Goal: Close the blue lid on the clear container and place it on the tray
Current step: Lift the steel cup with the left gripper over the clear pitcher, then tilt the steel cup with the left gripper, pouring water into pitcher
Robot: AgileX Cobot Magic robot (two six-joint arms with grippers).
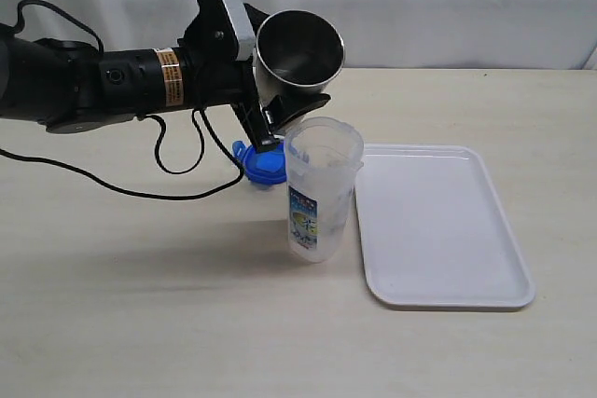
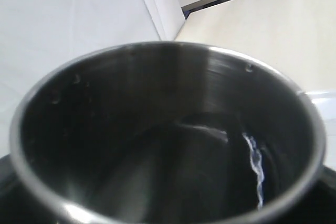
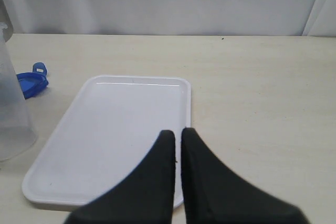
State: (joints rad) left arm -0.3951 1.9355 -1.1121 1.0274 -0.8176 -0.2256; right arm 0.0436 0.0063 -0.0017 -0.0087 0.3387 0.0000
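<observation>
Zero of two steps done: blue lid (image 1: 261, 163) lies on the table (image 1: 140, 305) just behind the clear container (image 1: 322, 188), which stands open beside the tray (image 1: 438, 221), not on it. Left gripper (image 1: 284, 114) clamps a tilted steel cup (image 1: 298, 53) above its mouth, possibly pouring. Right gripper (image 3: 177, 145) hangs near the tray, jaws together.

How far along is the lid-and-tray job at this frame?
Done: nothing yet. The blue lid lies on the table beside the clear container, whose mouth is open. In hand: the left gripper holds a steel cup tilted over that mouth; the right gripper is shut near the tray. Left: fit the lid, move the container onto the tray.
</observation>
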